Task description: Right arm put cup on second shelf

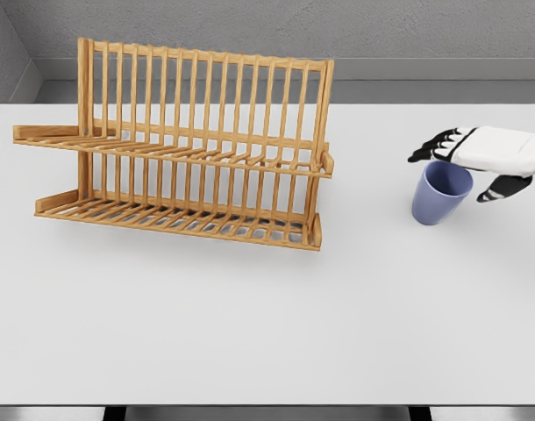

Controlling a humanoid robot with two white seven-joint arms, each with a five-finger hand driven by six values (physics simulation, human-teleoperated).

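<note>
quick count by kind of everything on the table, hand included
wooden dish rack: 1
blue cup: 1
right hand, over the cup: 1
white table: 1
total: 4

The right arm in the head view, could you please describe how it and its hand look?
Only the forearm end of the right arm shows, a smooth, rounded white shell coming in from the right edge. The right hand has black fingers with small white patches on the segments, set against the white casing. No cables, markings or sleeves are visible. The left arm is out of view.
</note>
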